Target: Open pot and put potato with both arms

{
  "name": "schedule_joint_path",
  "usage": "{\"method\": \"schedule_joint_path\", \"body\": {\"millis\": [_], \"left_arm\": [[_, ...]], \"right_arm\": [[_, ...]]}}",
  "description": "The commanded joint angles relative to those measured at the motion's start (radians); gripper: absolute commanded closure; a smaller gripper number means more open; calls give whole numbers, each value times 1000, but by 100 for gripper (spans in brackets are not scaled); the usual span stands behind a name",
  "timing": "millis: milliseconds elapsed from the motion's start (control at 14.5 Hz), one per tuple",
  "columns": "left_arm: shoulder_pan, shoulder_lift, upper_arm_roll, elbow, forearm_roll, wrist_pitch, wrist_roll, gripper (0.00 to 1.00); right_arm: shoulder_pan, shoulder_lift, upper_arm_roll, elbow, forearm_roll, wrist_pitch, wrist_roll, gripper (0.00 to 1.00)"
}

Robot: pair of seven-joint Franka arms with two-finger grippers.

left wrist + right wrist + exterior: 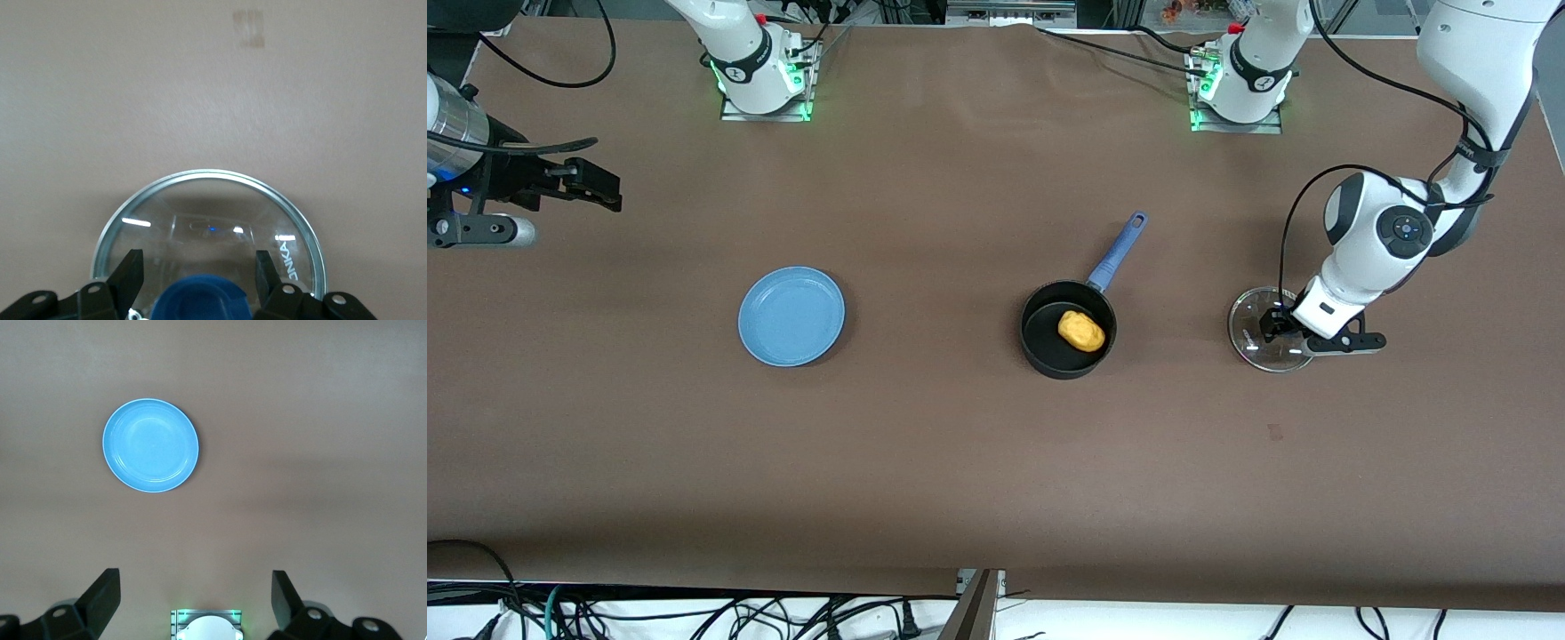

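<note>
The pot point(1068, 331) stands uncovered mid-counter with the potato point(1081, 331) inside, its blue handle point(1118, 252) angled toward the arms' bases; the potato looks light and firm, best pinched across its narrow middle; the glass lid point(1263, 328), fragile and probably slippery, lies toward the left arm's end, the left hand point(200, 267) spread wide around its blue knob point(200, 301); the right hand point(195, 593) waits wide, aloft; a blue plate point(791, 316) lies well apart from the pot, obstructing nothing.

Left pincer point(199, 270) low, fingers spread; right pincer point(195, 597) raised at table's end, fingers spread.
</note>
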Motion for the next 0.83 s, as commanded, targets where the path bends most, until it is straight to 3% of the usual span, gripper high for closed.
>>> {"method": "schedule_joint_path", "body": {"millis": [0, 275, 757], "left_arm": [[4, -32, -11, 60, 32, -85, -13, 24], [-3, -32, -27, 173, 17, -232, -16, 24], [1, -66, -99, 480, -89, -665, -5, 24]], "right_arm": [[9, -31, -8, -25, 17, -19, 37, 0], [6, -4, -9, -2, 17, -22, 19, 0], [0, -1, -11, 4, 16, -19, 19, 0]]}}
